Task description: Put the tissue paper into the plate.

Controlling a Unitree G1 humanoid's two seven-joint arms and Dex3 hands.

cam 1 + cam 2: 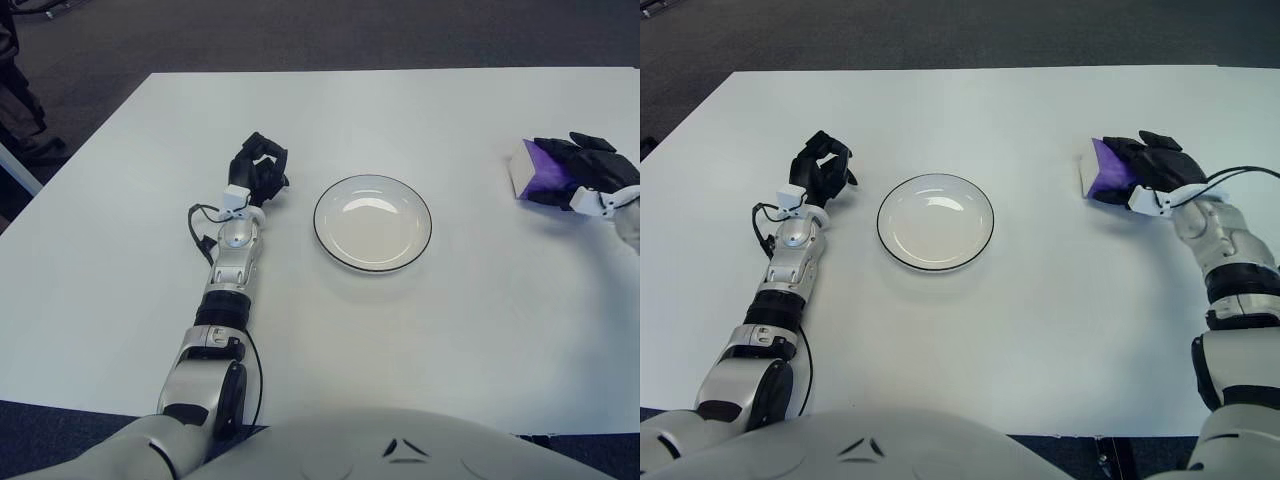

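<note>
Right eye view: right hand point(1152, 168) fingers wrap the tissue pack point(1102, 172) — right of the plate point(935, 221); left hand point(820, 168) curled, empty.

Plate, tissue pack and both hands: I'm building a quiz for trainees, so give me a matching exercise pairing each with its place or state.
Column one:
1. plate
2. tissue pack
3. left hand
4. right hand

Column two:
A. on the purple pack, table's right side
B. fingers curled, left of the plate
C. empty, mid-table
D. purple and white, under black fingers

Pairs: 1-C, 2-D, 3-B, 4-A
</note>
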